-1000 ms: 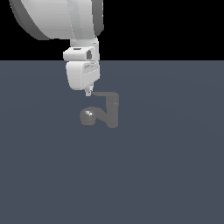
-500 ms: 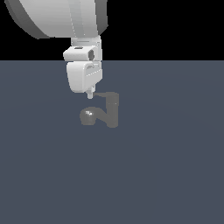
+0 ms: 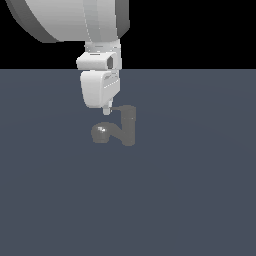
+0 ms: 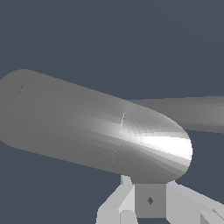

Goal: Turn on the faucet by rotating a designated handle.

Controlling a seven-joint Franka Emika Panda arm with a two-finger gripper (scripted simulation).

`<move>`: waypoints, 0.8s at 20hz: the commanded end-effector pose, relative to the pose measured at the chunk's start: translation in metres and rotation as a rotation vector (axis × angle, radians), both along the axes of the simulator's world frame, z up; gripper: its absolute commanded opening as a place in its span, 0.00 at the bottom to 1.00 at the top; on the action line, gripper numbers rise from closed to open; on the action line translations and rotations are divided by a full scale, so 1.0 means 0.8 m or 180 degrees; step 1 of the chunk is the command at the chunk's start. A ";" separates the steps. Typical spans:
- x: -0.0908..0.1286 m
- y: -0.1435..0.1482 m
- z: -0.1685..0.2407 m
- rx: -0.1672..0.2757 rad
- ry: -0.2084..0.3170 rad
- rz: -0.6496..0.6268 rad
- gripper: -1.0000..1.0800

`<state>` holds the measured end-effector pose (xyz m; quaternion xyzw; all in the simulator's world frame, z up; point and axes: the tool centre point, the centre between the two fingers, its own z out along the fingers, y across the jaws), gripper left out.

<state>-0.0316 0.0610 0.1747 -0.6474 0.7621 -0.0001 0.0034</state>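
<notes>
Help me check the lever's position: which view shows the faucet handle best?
The exterior view: the handle shows as a thin lever atop the faucet, with the gripper at its end. The wrist view is too close: the handle is only a large grey rod just above the fingertips.

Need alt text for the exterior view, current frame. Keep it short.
A white robot gripper hangs from above with its fingertips at the free end of the thin grey handle that tops a small grey faucet. The faucet stands on a flat dark blue-grey floor, its curved spout ending in a shiny rounded bulb toward the exterior view's left.
</notes>
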 end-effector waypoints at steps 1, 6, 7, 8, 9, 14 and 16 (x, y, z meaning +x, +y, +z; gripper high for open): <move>-0.006 -0.031 -0.001 -0.0010 0.0009 -0.0071 0.00; -0.019 -0.064 -0.002 -0.0011 0.0014 -0.0078 0.00; -0.022 -0.071 -0.002 -0.0012 0.0015 -0.0080 0.00; -0.025 -0.078 -0.002 -0.0013 0.0016 -0.0081 0.00; -0.027 -0.085 -0.002 -0.0013 0.0017 -0.0082 0.00; -0.018 -0.070 0.000 0.0001 0.0007 0.0021 0.00; -0.014 -0.080 -0.001 0.0000 0.0008 0.0010 0.00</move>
